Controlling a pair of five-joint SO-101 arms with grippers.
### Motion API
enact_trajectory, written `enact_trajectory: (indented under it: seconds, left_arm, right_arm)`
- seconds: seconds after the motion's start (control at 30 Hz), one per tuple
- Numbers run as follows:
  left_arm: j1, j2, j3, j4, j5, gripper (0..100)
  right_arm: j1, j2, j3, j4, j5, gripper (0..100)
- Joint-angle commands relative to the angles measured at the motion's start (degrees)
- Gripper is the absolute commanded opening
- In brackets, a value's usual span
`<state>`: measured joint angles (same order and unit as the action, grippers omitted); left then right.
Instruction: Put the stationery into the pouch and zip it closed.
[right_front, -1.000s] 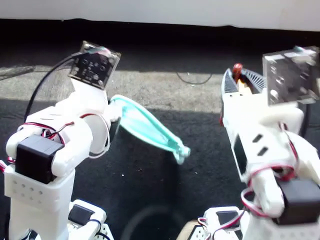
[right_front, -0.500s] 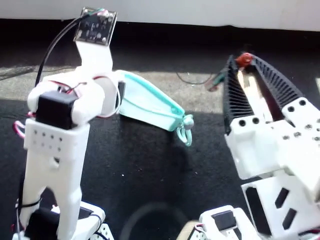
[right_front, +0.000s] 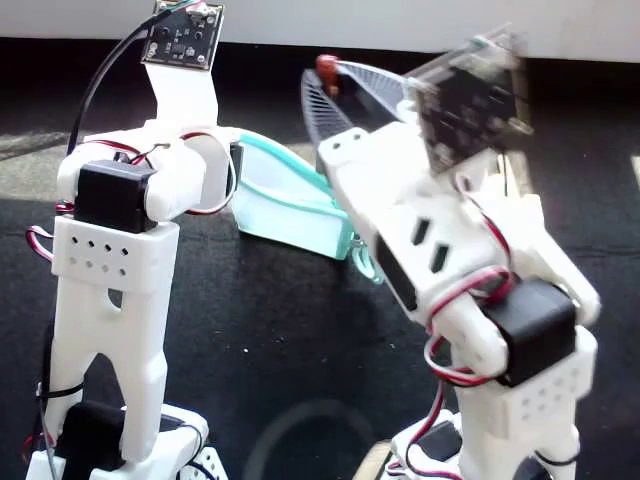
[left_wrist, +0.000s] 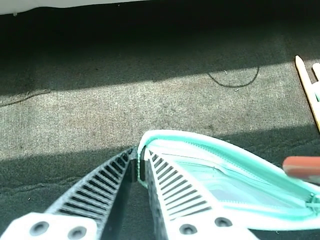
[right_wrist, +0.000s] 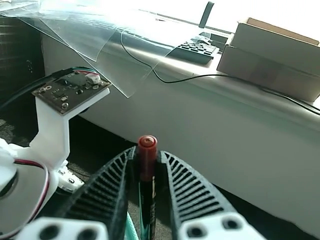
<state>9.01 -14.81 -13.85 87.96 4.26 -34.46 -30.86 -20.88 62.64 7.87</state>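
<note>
**Pouch held off the mat by one rim, red-capped pen at its mouth**

The mint-green pouch (right_front: 290, 205) hangs above the dark mat (right_front: 280, 340), lifted by one end of its rim. Its mouth gapes open, and the zip (left_wrist: 235, 152) runs along the upper lip in a long curve. The far end hangs free, with a ring pull (right_front: 365, 262) dangling there. Mat lies open beneath and in front of it, crossed by a sunlit band (left_wrist: 150, 100).

The left gripper (left_wrist: 139, 156) is pressed together on the pouch's rim. The right gripper (right_wrist: 147, 159) pinches a pen (right_wrist: 148, 145) upright between nearly closed jaws. In the left wrist view the red cap (left_wrist: 302, 167) sits over the far end of the mouth; whether they touch cannot be told. Pale sticks (left_wrist: 306, 80) lie on the mat, well apart from the pouch.
</note>
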Motion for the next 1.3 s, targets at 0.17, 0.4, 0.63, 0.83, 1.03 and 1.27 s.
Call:
enact_trajectory:
  seconds: [0.17, 0.4, 0.63, 0.83, 1.03, 1.27]
  left_arm:
    - [0.0, 0.8, -0.1, -0.6, 0.5, 1]
    - [0.0, 0.9, 0.0, -2.7, 0.4, 1]
    - [0.0, 2.1, 1.0, -5.5, 0.4, 1]
    - [0.0, 7.0, 1.0, -7.0, 0.4, 1]
    - [0.0, 7.5, 0.9, -7.4, 0.4, 1]
    - [0.0, 7.5, 0.8, -11.9, 0.4, 1]
  right_arm:
    - [-0.9, 5.7, -1.7, -3.2, -0.3, 0.6]
    - [-0.9, 6.5, -2.8, -3.9, -0.2, 0.6]
    - [-0.9, 5.3, -6.7, -3.6, -0.2, 0.6]
    - [-0.8, 5.8, -6.5, -3.6, 0.1, 0.6]
    - [-0.7, 6.0, -5.9, -3.8, 0.2, 0.6]
    - [-0.7, 7.7, 1.7, -4.0, -0.1, 0.6]
